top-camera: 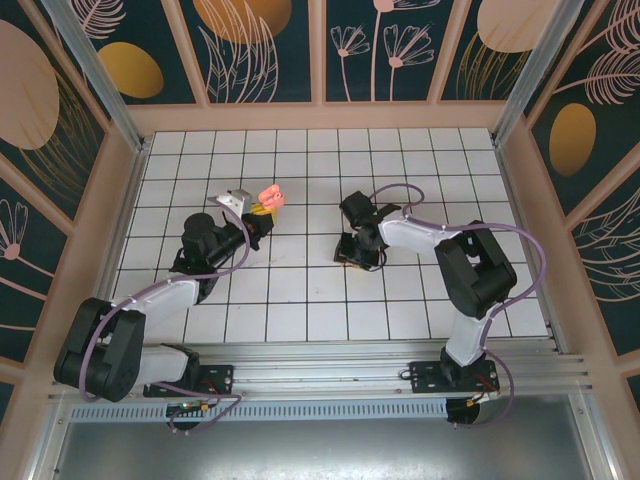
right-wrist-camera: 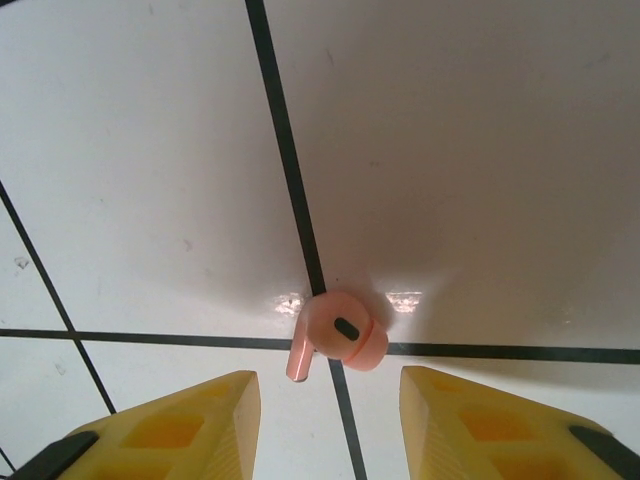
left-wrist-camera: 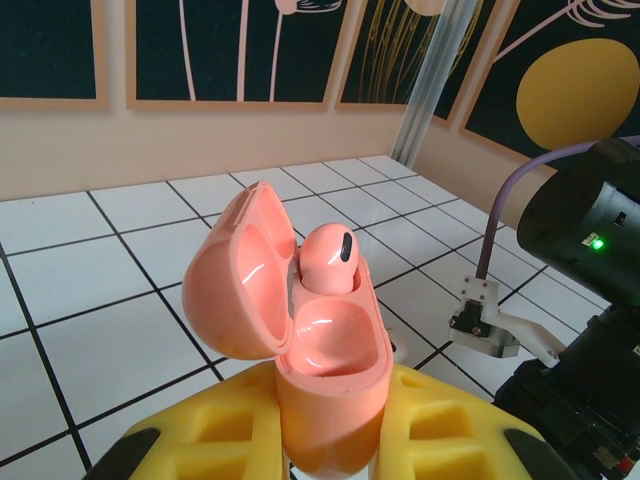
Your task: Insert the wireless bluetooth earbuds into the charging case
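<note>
Loose earbud (right-wrist-camera: pixel 338 340) is spotted on the desk (right-wrist-camera: pixel 450 150) just ahead of released right jaws, stem pointed back toward them; charging case (left-wrist-camera: pixel 320 350) is clenched in left jaws.

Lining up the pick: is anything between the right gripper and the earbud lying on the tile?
Nothing visible. The earbud lies on bare white tile at a grid-line crossing, just ahead of the open right gripper.

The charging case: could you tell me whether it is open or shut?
Open: the charging case has its lid swung back, showing one earbud inside.
</note>
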Controlling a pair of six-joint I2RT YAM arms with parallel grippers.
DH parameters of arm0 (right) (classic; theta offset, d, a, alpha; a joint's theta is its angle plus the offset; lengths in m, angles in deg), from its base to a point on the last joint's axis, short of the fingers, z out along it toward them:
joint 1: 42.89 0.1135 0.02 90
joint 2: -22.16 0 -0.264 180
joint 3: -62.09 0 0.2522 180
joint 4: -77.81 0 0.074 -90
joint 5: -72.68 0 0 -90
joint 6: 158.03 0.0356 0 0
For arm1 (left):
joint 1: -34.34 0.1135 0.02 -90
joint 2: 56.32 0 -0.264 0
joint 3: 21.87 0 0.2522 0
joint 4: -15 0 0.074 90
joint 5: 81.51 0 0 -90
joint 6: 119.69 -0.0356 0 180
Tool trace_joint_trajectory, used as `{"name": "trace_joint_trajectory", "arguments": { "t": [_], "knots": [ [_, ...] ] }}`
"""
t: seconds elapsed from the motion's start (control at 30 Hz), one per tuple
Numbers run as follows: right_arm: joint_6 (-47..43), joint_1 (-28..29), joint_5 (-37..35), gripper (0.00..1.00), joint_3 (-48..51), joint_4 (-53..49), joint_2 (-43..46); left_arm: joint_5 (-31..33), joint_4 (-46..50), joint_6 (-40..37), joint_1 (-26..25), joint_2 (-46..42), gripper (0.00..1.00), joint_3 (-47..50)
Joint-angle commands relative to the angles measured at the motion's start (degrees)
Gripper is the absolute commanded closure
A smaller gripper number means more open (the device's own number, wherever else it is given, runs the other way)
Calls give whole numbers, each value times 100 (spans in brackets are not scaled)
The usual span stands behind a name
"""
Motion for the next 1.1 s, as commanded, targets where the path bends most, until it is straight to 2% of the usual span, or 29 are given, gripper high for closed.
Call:
{"name": "trace_joint_trajectory", "arguments": {
  "t": [0.0, 0.57, 1.07],
  "knots": [
    [129, 44, 69, 59, 96, 96, 0, -48, -74, -92, 38, -130, 92, -141],
    [-153, -7, -61, 61, -253, 410, -249, 14, 16, -137, 38, -184, 92, -132],
    [-289, -61, -359, 55, -586, 147, -241, 5, 32, -160, 39, -193, 92, -157]
  ]
}}
